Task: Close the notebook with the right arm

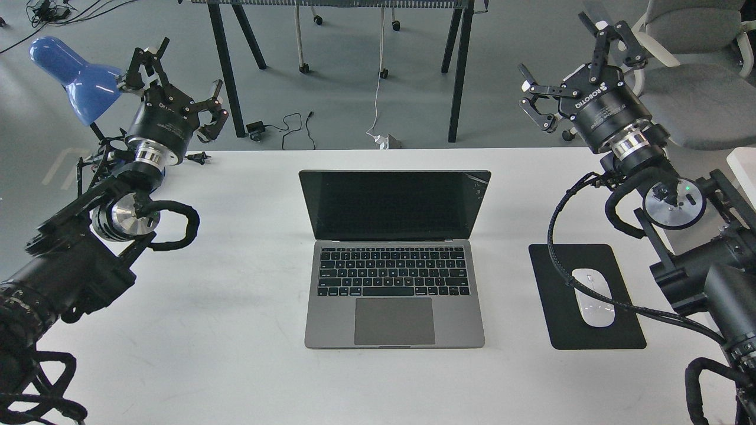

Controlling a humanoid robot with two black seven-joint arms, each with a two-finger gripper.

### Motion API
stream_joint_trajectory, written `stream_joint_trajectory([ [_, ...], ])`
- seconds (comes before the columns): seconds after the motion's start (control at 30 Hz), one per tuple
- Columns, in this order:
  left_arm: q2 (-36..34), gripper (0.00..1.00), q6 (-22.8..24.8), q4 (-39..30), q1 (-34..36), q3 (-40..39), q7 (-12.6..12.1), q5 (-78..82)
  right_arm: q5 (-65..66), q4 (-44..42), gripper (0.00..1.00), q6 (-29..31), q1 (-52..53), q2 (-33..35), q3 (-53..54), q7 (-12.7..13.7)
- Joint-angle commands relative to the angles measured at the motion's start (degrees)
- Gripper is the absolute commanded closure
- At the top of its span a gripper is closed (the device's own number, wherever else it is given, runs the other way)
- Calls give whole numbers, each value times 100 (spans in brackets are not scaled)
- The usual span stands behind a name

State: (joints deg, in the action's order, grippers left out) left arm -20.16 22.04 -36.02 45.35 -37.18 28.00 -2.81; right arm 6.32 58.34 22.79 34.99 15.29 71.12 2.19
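Observation:
The notebook is a space-grey laptop lying open at the table's centre, its black screen raised and facing me, its black keys below. My right arm comes in from the right edge. Its gripper, marked ROBOTIQ, hangs open over the table's far right corner, well to the right of the screen and touching nothing. My left gripper is open too, raised near the far left corner and holding nothing.
A black mouse pad with a white mouse lies right of the notebook, under the right arm's cable. A blue lamp stands far left. An office chair and table legs lie beyond the white table.

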Motion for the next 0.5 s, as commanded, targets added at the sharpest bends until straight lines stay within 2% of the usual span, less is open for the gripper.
stream_joint_trajectory([
  [0.0,3,0,-103,-1,0,0,0,0,0,2,0,6,-1,9,-2,0],
  [0.1,3,0,-243,-1,0,0,0,0,0,2,0,6,-1,9,-10,0],
  [0.27,3,0,-165,-1,0,0,0,0,27,2,0,-55,8,9,-177,9],
  [0.47,-5,0,-147,-1,0,0,0,9,237,-33,0,-485,508,61,-791,18],
])
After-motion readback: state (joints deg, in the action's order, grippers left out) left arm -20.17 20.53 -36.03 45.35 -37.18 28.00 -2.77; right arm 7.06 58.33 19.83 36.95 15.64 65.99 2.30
